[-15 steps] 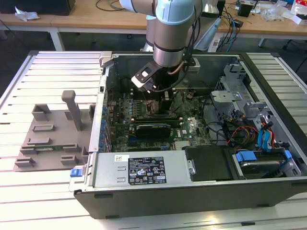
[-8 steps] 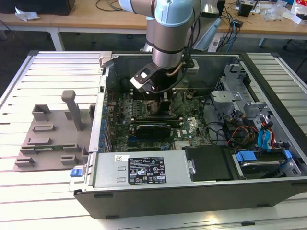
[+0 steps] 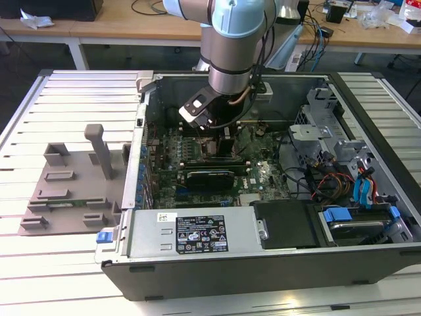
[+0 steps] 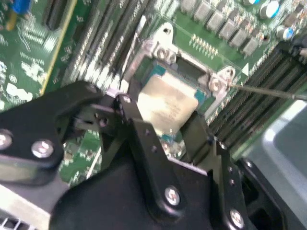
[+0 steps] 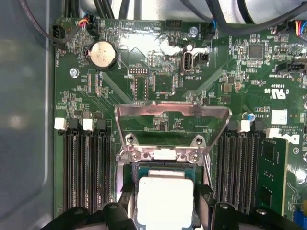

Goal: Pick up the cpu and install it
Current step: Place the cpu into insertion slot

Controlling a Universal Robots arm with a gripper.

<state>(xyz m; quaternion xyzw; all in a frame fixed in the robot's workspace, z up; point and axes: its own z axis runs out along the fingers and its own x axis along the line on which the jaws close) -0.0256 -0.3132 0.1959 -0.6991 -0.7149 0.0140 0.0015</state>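
The cpu (image 4: 168, 101) (image 5: 165, 203), a flat square chip with a silvery-white top, sits level in or just above the motherboard socket (image 4: 192, 72). My gripper (image 4: 163, 112) (image 5: 164, 197) is partly open around it, one black finger (image 4: 132, 115) beside each of two opposite edges. The socket's metal load plate (image 5: 172, 115) stands flipped open just beyond the chip. In the exterior view the arm reaches down into the open computer case (image 3: 395, 164), with the gripper (image 3: 214, 133) low over the green motherboard (image 3: 263, 174).
Rows of black memory slots (image 5: 86, 167) (image 5: 235, 163) flank the socket. A long black expansion card (image 3: 210, 176), the power supply (image 3: 191, 234), a drive cage with cables (image 3: 329, 178) and the case walls surround the arm. A grey fixture (image 3: 72, 184) lies outside the case, at the exterior view's left.
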